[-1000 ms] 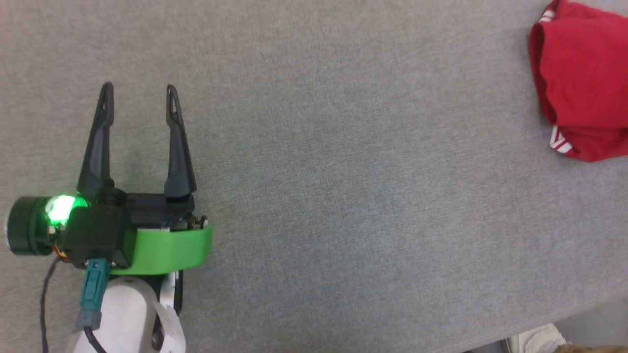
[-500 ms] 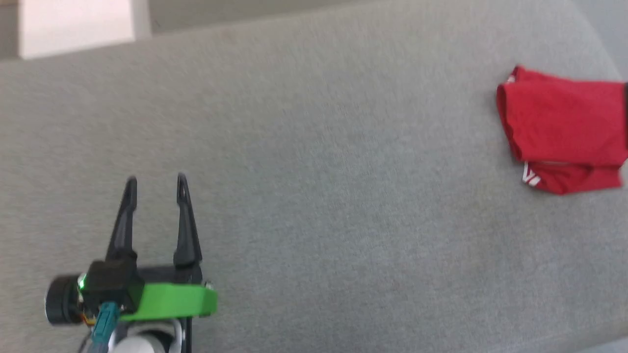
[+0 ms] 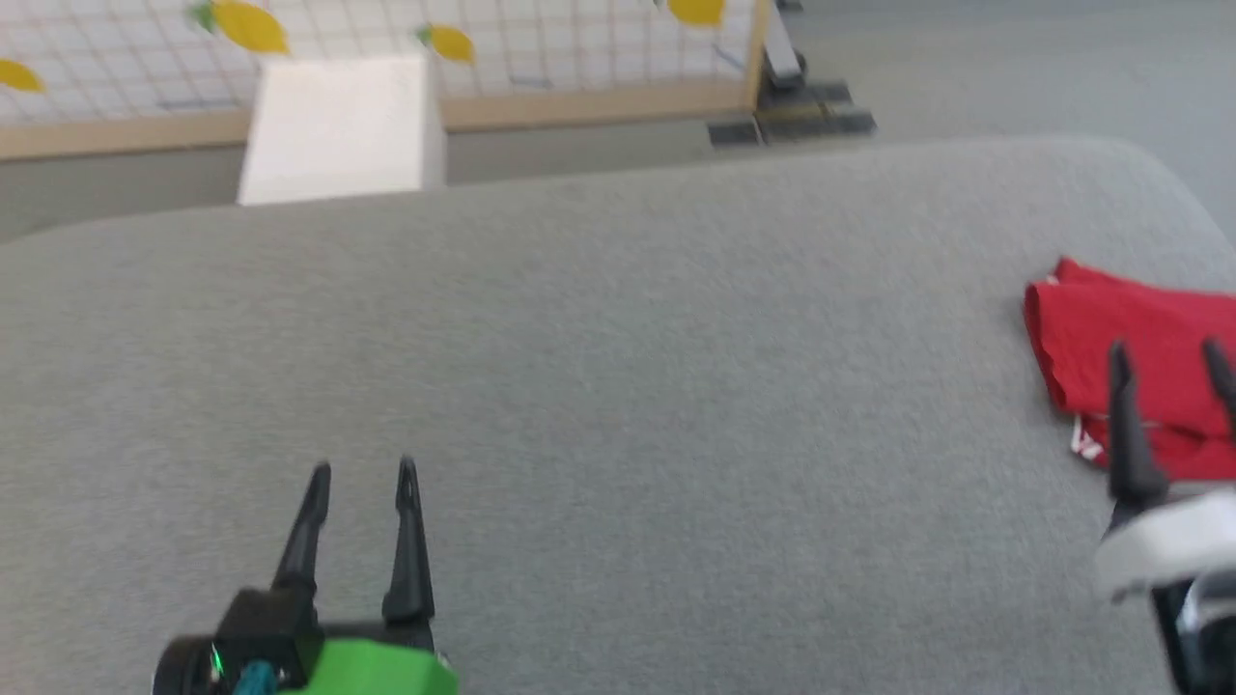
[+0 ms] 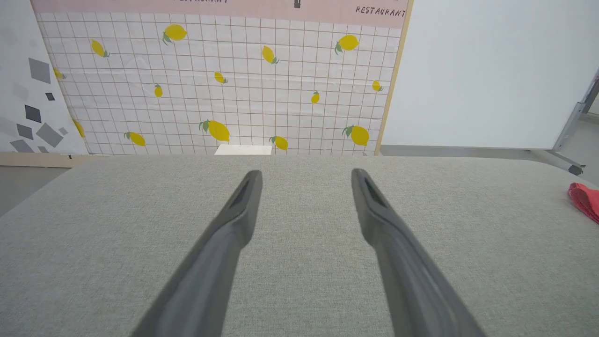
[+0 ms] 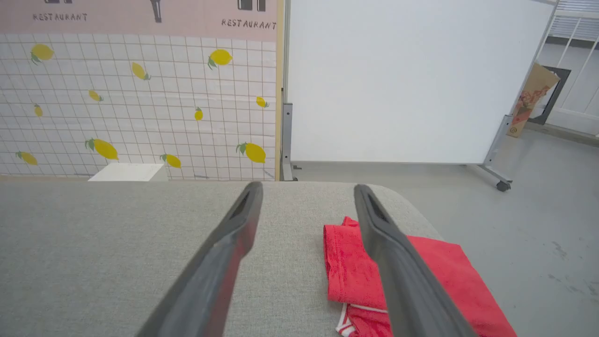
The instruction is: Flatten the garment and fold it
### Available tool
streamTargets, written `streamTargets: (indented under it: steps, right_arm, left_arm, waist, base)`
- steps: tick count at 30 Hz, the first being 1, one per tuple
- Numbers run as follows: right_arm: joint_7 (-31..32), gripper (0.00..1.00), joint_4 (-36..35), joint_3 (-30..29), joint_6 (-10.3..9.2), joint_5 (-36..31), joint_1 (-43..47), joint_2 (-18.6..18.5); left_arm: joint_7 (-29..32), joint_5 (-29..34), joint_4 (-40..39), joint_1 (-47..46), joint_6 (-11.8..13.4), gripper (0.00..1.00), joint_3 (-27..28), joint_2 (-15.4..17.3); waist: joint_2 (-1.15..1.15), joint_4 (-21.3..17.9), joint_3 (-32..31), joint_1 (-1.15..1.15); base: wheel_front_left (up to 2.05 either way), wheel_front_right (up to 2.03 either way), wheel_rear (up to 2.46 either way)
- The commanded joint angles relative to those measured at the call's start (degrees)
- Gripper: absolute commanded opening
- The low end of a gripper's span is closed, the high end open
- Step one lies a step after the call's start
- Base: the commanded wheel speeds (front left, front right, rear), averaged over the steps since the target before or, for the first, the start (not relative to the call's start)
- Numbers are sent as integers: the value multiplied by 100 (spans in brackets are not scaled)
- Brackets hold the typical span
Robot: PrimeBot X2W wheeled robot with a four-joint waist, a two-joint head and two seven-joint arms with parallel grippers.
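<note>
Head view: folded shirt [image 3: 1110,338] at the table's [image 3: 618,386] right edge; left gripper [image 3: 363,471] spread by the front edge, right gripper [image 3: 1165,352] spread beside the shirt. Left wrist view: jaws apart over the table. Right wrist view: jaws apart, one across the shirt

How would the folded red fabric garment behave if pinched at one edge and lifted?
The red fabric garment looks soft and layered, so it would likely droop and unfold. On the grey cloth-covered table, a push probably bunches it.
</note>
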Motion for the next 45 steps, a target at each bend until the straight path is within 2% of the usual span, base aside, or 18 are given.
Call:
streamTargets:
  steps: [1, 4, 10, 20, 21, 45]
  right_arm:
    - [-101, 100, -137, 50, -9, -129, 211, 84]
    - [-262, 100, -325, 192, -9, -405, 595, 235]
    - [-594, 100, -86, 231, -9, -564, 1011, 365]
    - [-837, 100, 575, 212, -9, -204, 1270, 388]
    - [-818, 0, 601, 208, 0, -222, 1227, 378]
    - [-730, 0, 638, 369, 0, -255, 1080, 380]
  left_arm:
    - [-54, -39, 47, 149, -40, 100, -6, -8]
    - [-111, -119, 171, 324, -129, 100, -4, 20]
    - [-195, -204, 515, 437, -329, 100, -51, -7]
    - [-235, -187, 882, 329, -478, 100, -105, -177]
    - [-191, -164, 887, 363, -457, 0, -116, -176]
    - [41, 99, 921, 200, -594, 0, 101, -299]
  waist:
    - [0, 361, -411, 0]
    - [0, 425, -520, 0]
    - [0, 560, -587, 0]
    - [0, 678, -527, 0]
    - [0, 678, -526, 0]
    - [0, 659, -518, 0]
  base:
    - [0, 0, 0]
    - [0, 0, 0]
    - [0, 0, 0]
    - [0, 0, 0]
    - [0, 0, 0]
    - [0, 0, 0]
